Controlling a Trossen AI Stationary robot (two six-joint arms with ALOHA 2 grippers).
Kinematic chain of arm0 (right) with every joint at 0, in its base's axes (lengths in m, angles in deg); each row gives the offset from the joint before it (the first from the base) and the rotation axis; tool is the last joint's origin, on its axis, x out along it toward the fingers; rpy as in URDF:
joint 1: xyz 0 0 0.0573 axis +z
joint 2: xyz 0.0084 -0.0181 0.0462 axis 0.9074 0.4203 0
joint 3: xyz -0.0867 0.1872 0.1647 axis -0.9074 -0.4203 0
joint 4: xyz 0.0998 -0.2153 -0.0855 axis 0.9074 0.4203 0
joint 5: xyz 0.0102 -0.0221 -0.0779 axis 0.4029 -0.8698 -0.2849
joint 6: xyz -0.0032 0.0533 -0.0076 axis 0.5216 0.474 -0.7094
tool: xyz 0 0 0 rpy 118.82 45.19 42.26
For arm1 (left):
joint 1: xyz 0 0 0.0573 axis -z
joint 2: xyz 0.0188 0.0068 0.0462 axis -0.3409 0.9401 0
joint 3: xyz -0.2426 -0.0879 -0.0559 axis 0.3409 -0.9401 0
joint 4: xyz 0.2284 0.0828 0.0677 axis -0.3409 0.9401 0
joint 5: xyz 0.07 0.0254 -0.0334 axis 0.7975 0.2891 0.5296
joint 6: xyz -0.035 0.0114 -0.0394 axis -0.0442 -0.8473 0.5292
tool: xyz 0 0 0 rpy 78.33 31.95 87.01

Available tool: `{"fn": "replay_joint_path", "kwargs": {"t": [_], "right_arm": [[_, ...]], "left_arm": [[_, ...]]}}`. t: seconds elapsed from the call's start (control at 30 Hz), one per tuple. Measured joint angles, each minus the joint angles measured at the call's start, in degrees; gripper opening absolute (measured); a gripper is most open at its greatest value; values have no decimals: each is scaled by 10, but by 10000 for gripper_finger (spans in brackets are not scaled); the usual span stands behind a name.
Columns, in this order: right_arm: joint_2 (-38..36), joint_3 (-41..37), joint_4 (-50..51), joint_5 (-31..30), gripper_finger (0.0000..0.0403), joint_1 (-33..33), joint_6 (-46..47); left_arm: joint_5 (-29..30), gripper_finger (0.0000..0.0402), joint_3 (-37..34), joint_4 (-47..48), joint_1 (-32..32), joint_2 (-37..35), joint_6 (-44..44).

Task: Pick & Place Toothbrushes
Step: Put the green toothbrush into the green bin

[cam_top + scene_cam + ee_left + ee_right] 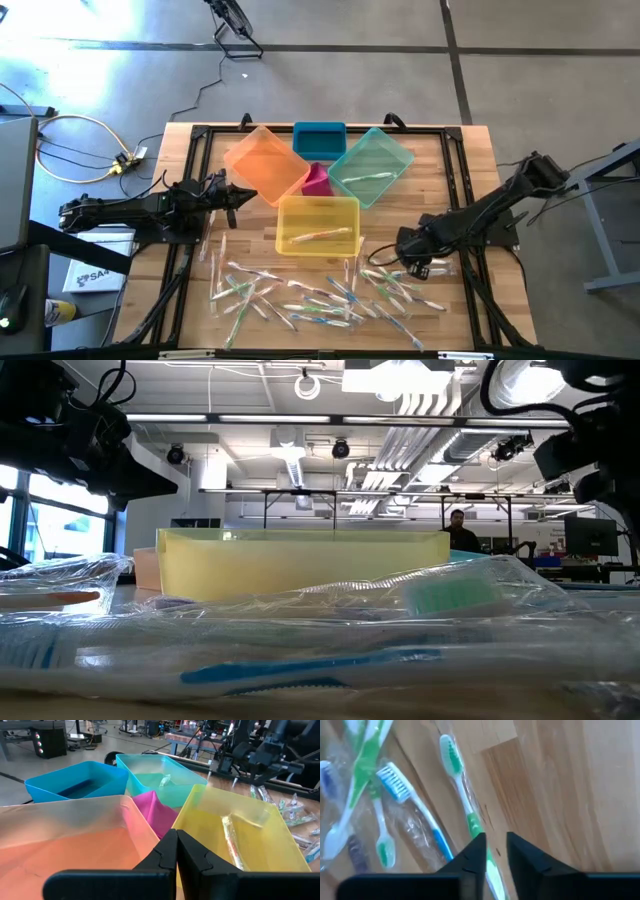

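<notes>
Right end effector (pixel 494 851) slightly parted over green toothbrush (pixel 465 800)

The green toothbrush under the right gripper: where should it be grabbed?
On the thin handle of the green toothbrush, from straight above. It lies flat on the table, and the right gripper, slightly open, already straddles the handle crosswise.

Green toothbrush (pixel 470 822) handle below jaws.

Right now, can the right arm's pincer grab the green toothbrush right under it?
Probably yes. The right pincer is slightly open, one finger on each side of the green toothbrush's handle. It lies on bare wood, and the blue toothbrush beside it leaves room.
</notes>
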Motion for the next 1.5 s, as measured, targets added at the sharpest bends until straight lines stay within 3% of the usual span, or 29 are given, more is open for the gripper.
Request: {"fn": "replay_joint_path", "kwargs": {"t": [0.23,0.5,1.07,1.3,1.5], "right_arm": [[50,0,-4,8,163,0,0],[61,0,-45,16,208,0,-44],[60,-57,-119,14,210,0,-29],[60,-59,-118,-20,209,1,-30],[60,-59,-121,-26,171,1,-31]], "left_arm": [[0,0,0,0,0,0,0],[0,0,0,0,0,0,0],[0,0,0,0,0,0,-15],[0,0,0,0,0,0,-15],[0,0,0,0,0,0,-15]]}}
